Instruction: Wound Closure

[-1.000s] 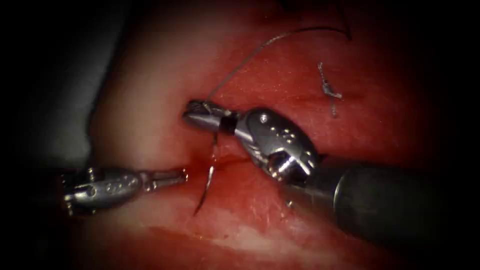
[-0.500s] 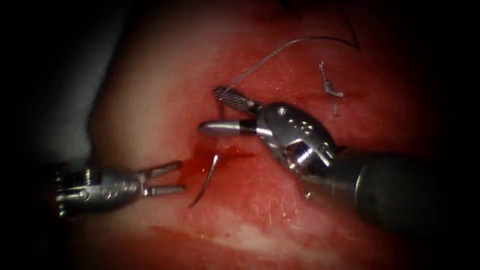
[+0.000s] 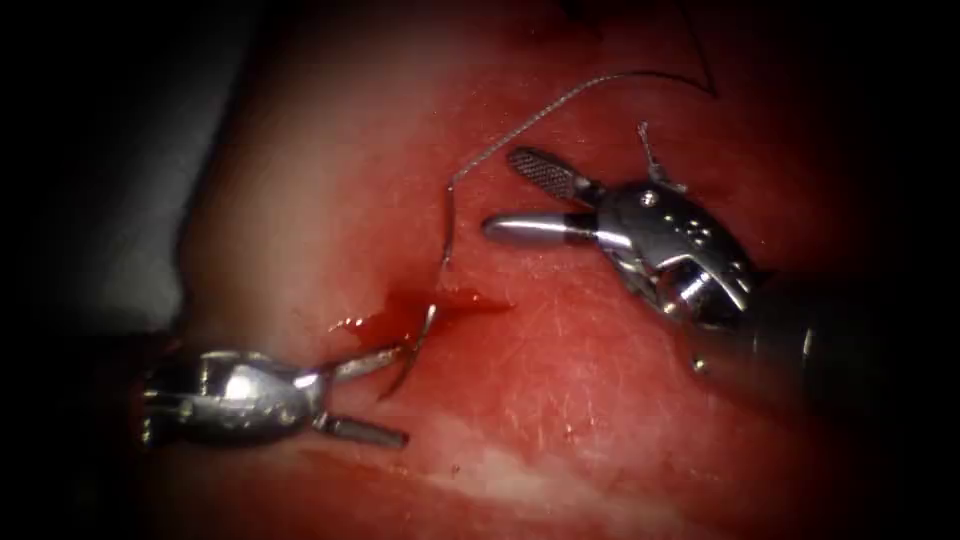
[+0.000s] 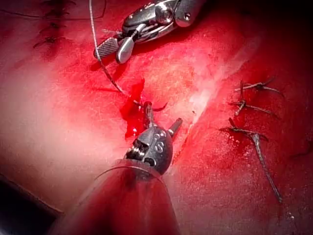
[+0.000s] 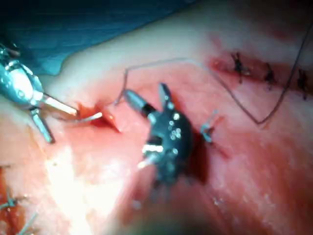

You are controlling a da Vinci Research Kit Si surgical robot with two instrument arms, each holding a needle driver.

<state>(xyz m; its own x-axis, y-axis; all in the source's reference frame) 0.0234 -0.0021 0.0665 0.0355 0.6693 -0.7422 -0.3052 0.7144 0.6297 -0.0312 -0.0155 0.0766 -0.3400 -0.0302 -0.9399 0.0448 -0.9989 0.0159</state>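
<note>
The curved needle [image 3: 446, 240] stands in the tissue [image 3: 600, 400]. Its tail rises above the red fluid [image 3: 455, 300] at the cut, and its point end [image 3: 398, 378] comes out below. My left tool [image 3: 400, 395] is open at the lower left, its upper jaw touching the needle's point end and its lower jaw apart from it. My right tool [image 3: 500, 193] is open to the right of the needle's tail and holds nothing. Thread [image 3: 540, 110] runs from the tail up and right. In the left wrist view the left tool [image 4: 161, 117] meets the needle [image 4: 148, 108]. The right wrist view has the right tool [image 5: 146, 95] and the needle [image 5: 90, 117].
A knotted stitch with cut ends [image 3: 645, 140] sits just behind the right tool's wrist. Several finished stitches [image 4: 249, 105] lie on the tissue beside the left tool, and others [image 5: 269, 73] show past the right tool. Blue drape [image 5: 73, 24] borders the tissue.
The right tool let go of the needle's tail, opened and drew back up and right. The left tool opened and moved right onto the needle's point end. Red fluid spread.
</note>
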